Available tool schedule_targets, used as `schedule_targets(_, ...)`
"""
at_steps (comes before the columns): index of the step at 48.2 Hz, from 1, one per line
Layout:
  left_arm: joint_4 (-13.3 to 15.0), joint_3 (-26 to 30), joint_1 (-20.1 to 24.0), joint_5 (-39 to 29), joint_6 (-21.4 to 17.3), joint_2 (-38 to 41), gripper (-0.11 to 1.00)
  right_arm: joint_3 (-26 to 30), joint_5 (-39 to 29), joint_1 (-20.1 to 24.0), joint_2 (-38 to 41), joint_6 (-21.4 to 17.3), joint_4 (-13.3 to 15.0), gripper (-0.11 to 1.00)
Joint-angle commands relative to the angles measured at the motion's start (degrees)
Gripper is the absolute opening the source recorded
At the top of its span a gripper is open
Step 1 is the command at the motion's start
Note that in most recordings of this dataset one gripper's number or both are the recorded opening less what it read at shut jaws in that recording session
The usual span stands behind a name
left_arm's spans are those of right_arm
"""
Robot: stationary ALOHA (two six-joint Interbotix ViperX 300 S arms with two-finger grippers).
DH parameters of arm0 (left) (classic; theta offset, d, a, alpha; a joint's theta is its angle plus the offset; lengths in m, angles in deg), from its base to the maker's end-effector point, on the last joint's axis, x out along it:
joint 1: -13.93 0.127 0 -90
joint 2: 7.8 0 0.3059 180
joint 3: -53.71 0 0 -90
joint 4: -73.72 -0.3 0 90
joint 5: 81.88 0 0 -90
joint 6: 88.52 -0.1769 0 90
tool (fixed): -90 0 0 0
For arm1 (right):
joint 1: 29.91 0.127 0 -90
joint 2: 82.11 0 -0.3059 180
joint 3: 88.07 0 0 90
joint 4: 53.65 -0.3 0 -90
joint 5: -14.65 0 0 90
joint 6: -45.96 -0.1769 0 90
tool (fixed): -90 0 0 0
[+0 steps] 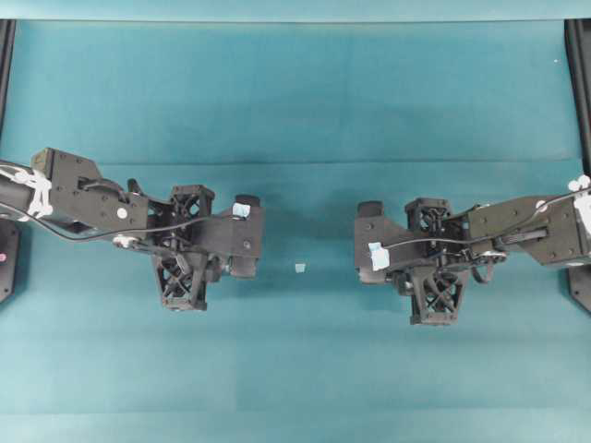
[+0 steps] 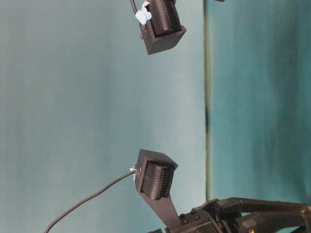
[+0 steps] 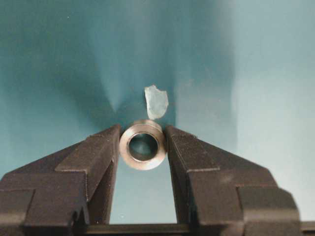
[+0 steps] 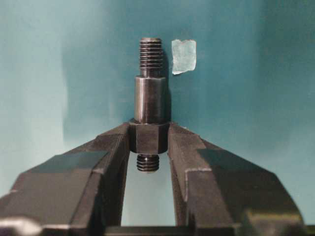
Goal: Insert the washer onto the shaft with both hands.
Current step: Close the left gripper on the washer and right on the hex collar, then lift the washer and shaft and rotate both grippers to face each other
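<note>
So both pickups look done — we've got the small silvery metal ring washer [image 3: 143, 150] pinched edge-on between the tips of the left black triangular-fingered hand [image 3: 143, 147], part-way closed around it. The right hand [image 4: 148, 140] is nearly shut on the hex collar of the dark grey stepped metal shaft [image 4: 149, 101], threaded tip pointing away from the wrist. What's left is the actual mating: in the overhead view the two hands face each other well apart above the teal desk [image 1: 295, 92], with a pale tape scrap [image 1: 300, 268] on it between them.
</note>
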Motion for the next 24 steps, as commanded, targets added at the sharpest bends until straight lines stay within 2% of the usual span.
schedule_targets(1, -0.09, 0.88, 0.09, 0.44, 0.18, -1.67, 0.36, 0.0, 0.88, -0.35, -0.7, 0.18, 0.26, 0.01)
schedule_targets(24, -0.09, -2.11, 0.09, 5.71, 0.44, -6.59, 0.36, -3.87, 10.99, -0.26, -5.45, -0.44, 0.18, 0.0)
